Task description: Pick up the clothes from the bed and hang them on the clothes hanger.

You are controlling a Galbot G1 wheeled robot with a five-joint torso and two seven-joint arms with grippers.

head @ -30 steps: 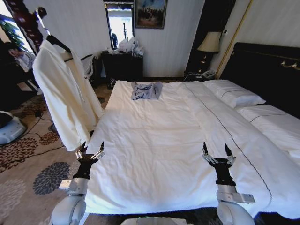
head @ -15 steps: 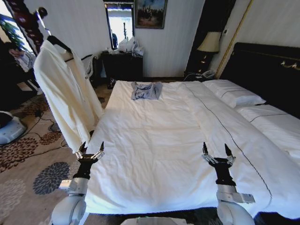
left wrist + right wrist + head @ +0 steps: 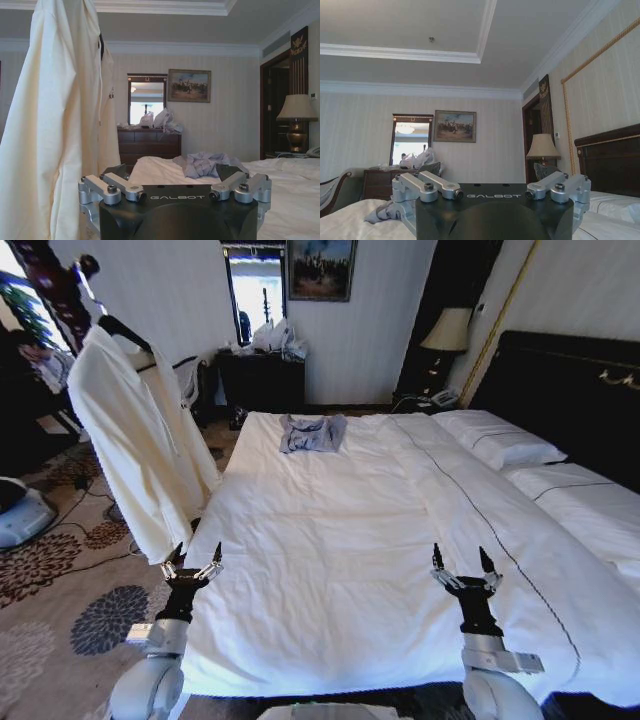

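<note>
Both our tools, left tool [image 3: 191,566] and right tool [image 3: 462,568], sit spread apart, holding nothing, over the bed's [image 3: 330,570] near edge. Cream shirt [image 3: 140,445] hangs on the black hanger [image 3: 122,330] beside the bed's left edge; a grey-blue garment [image 3: 311,432] lies near the far edge.

My two arms: rounded grey-white forearm shells, black wrist sections. Left gripper [image 3: 191,560] and right gripper [image 3: 463,564]: silver linkage fingers with dark screws, black tips. Black wrist housings marked GALBOT in pale lettering.
</note>
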